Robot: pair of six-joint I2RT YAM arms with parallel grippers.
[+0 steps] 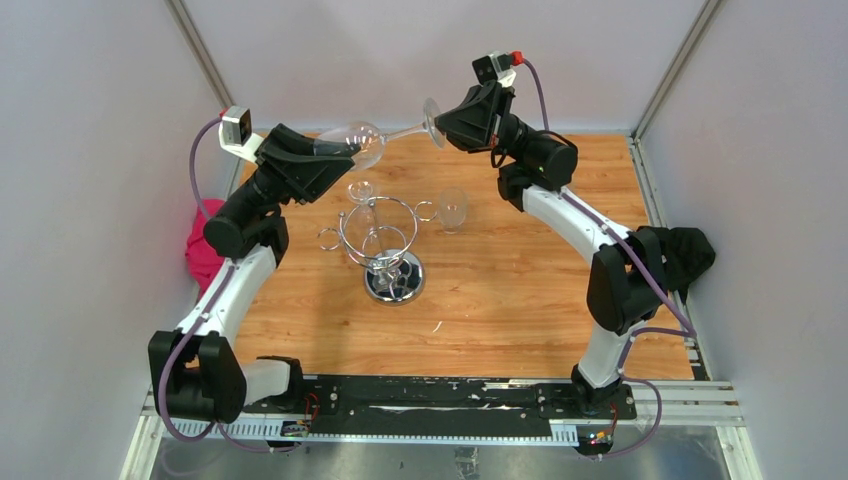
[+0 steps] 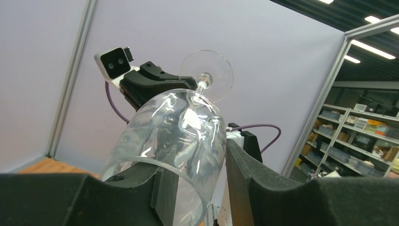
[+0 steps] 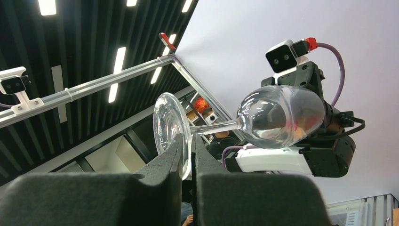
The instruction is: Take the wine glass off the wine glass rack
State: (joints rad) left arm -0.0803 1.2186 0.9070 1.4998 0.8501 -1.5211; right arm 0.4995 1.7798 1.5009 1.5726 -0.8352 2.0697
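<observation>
Above the wine glass rack (image 1: 394, 282), my left gripper (image 1: 333, 150) clasps the bowl of the sideways wine glass (image 1: 370, 138) while my right gripper (image 1: 443, 117) pinches its foot.

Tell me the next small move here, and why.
Probably open the right pincer a little to free the foot. The wine glass hangs sideways in the air, clear of the wine glass rack, and the left pincer clasps its bowl, so one hold seems enough.
</observation>
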